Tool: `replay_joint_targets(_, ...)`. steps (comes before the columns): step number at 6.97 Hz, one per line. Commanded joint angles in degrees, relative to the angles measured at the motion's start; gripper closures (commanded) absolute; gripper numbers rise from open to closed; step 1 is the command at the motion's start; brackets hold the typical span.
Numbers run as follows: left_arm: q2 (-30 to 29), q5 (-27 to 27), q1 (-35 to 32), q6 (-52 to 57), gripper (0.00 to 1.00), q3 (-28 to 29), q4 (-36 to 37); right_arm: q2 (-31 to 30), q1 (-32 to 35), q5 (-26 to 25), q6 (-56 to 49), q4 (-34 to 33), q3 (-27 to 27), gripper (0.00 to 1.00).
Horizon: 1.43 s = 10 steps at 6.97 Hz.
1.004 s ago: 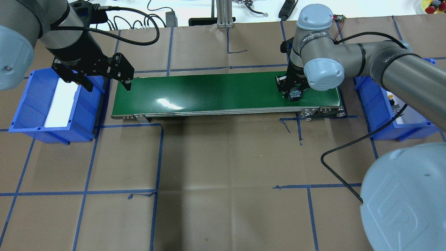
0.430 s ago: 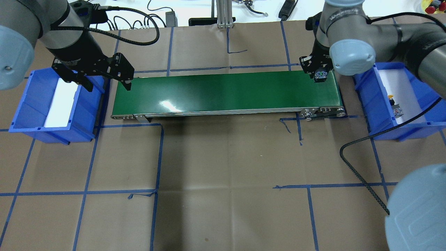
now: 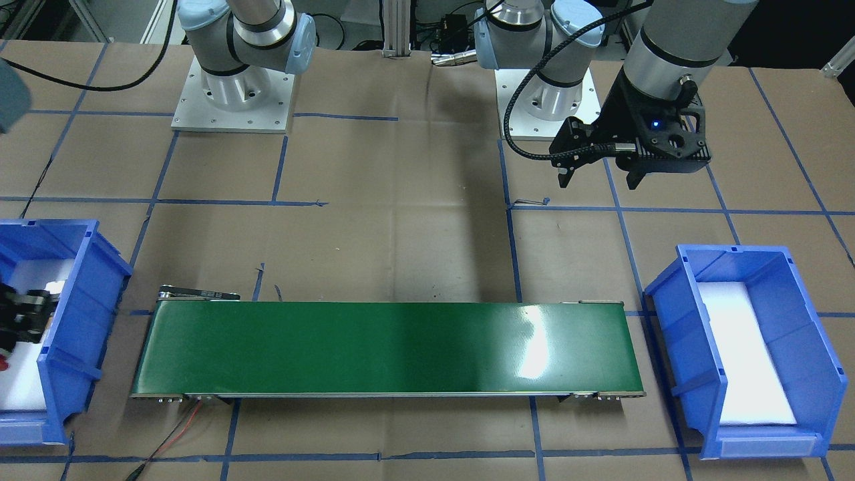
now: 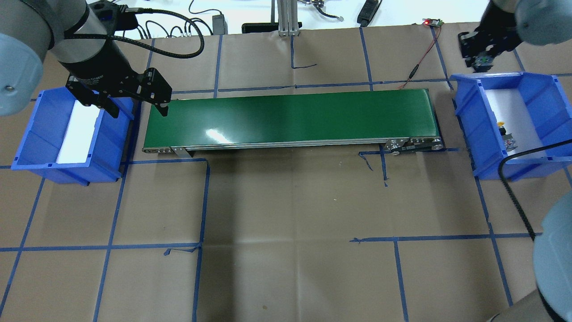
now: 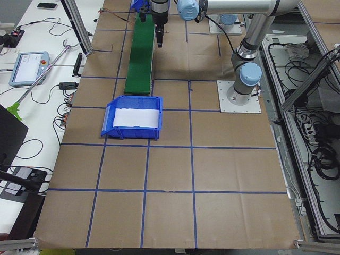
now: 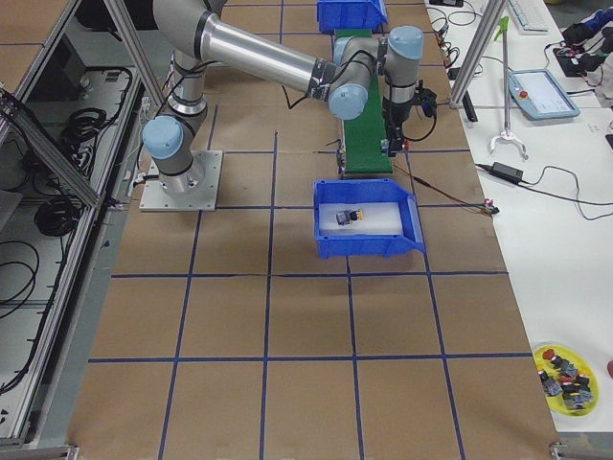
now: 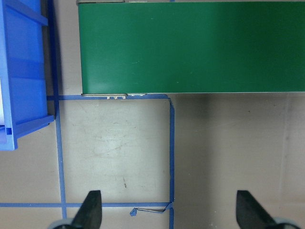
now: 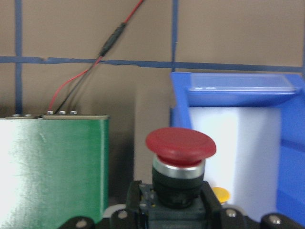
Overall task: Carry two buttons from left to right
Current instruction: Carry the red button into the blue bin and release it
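Left arm (image 4: 82, 44) comes in at 10 o'clock in the overhead view, wrist pointing down. Left gripper (image 4: 137, 107) hangs with its fingers (image 7: 90, 212) spread wide, nothing between them. Right arm (image 4: 543, 20) is stretched out to 2 o'clock, wrist down. Right gripper (image 4: 480, 60) has its jaws clamped on the body of a red button (image 8: 180, 143).

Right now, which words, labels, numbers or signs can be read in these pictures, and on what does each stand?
No text is readable in any view.
Pale print on the black body of the left tool: too blurred to read.
Screen of the pendant: too small to read.
Cap of the red button: no marking shows.
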Motion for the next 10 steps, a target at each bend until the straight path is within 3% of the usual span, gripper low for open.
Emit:
replay_joint_targets(1,0.0,0.0,0.0,0.0,0.0,0.0,0.0,2.2,-7.91,0.22,-9.2,3.61,-3.92,0.96)
replay_joint_targets(3,0.0,0.0,0.0,0.0,0.0,0.0,0.0,7.2,-8.73,0.31,-11.25,0.99,-1.73,0.97)
replay_joint_targets(5,0.0,0.0,0.0,-0.09,0.0,0.0,0.0,8.36,-8.64,0.74,-11.0,-6.46,3.61,0.97)
replay_joint_targets(6,0.0,0.0,0.0,0.0,0.0,0.0,0.0,8.54,-8.64,3.53,-10.99,-9.54,6.25,0.97)
replay_joint_targets(10,0.0,0.0,0.0,0.0,0.0,0.0,0.0,12.84,-8.64,3.56,-11.52,-14.05,6.8,0.96)
